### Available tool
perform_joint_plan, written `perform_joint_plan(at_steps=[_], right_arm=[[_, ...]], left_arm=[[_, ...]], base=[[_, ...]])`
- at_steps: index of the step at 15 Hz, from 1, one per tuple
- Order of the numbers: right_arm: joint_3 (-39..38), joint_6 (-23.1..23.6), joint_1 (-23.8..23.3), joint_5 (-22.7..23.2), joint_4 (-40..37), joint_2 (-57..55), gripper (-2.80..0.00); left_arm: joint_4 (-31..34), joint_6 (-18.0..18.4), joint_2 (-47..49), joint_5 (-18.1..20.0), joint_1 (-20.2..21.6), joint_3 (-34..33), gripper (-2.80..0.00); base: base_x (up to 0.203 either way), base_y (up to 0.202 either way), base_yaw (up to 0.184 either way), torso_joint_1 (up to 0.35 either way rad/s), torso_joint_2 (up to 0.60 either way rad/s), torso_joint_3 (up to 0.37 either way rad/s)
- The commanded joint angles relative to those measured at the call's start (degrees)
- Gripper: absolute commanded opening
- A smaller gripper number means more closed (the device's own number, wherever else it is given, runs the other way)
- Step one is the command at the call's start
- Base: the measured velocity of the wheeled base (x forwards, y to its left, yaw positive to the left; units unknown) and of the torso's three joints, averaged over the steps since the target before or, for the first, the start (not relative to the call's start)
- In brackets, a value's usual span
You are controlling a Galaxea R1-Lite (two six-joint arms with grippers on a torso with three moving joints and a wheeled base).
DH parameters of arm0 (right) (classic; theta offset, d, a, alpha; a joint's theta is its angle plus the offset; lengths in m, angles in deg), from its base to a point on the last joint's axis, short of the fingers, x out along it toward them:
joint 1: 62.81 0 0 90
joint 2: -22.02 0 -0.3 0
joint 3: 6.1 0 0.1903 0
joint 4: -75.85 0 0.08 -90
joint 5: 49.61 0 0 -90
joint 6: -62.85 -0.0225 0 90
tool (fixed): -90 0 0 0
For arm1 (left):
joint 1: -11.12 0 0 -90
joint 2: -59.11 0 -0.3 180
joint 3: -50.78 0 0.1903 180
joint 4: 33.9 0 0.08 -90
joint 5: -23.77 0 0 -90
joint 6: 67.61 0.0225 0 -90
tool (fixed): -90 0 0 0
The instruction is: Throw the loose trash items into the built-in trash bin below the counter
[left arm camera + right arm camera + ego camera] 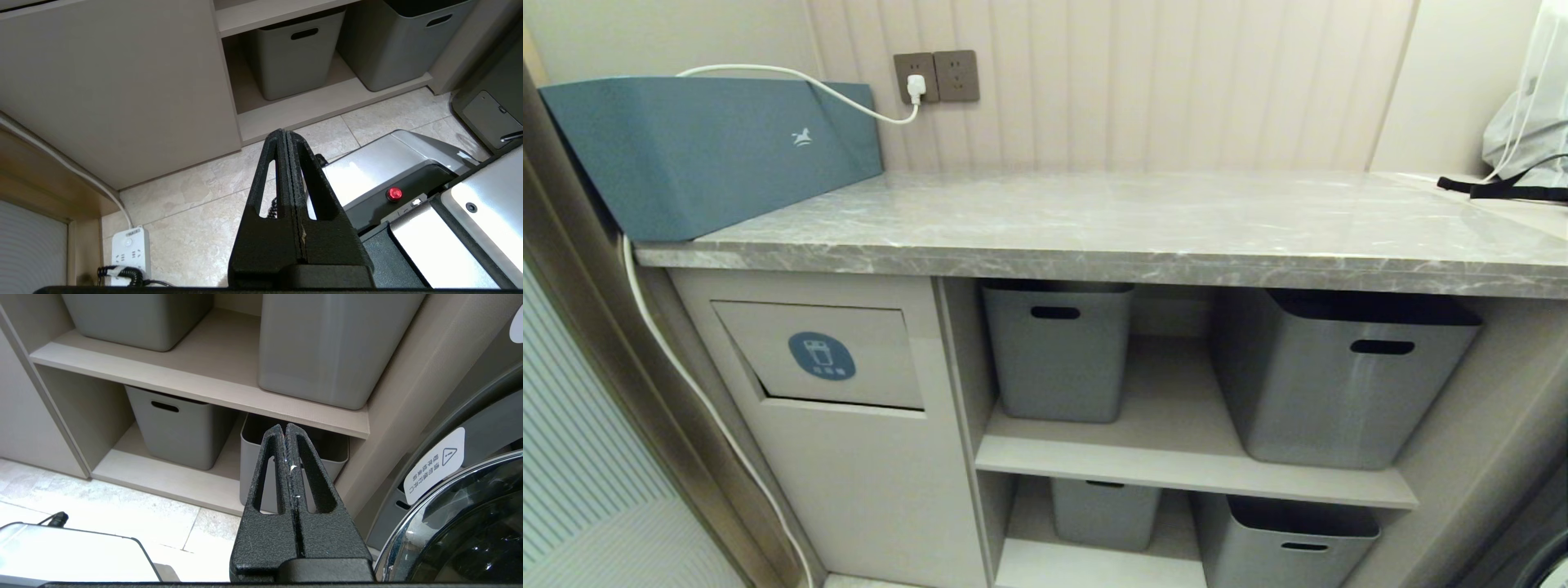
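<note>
- The built-in trash bin (821,355), flap down, sits under the left end of the counter (1094,220).
- Left gripper (286,136) hangs low over floor tiles, fingers pressed together, empty.
- Right gripper (285,430) faces the grey tubs (179,424), fingers likewise pinched together.

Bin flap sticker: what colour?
Round blue sticker with a white icon; head view shows it best.

Ribbed beige wall (1143,90) — tiled floor (196,212)

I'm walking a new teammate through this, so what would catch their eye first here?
Probably the long teal box leaning on the left end of the grey marble counter, with a white cable running to the wall socket. Below it sits the beige bin flap with its round blue sticker, beside shelves of grey tubs. No loose trash shows on the counter.
</note>
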Motion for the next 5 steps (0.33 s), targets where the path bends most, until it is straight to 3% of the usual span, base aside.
perform_joint_plan(at_steps=[1, 5], right_arm=[[0.08, 0.14, 0.02, 0.34, -0.29, -0.05, -2.80], [0.00, 0.23, 0.02, 0.65, -0.20, -0.05, -2.80]], left_arm=[[0.00, -0.01, -0.19, 0.00, -1.08, -0.09, -2.80], [0.04, -0.21, 4.49, 0.00, -2.36, 0.00, -2.80]], base=[[0.000, 0.000, 0.000, 0.000, 0.00, 0.000], [0.000, 0.000, 0.000, 0.000, 0.00, 0.000]])
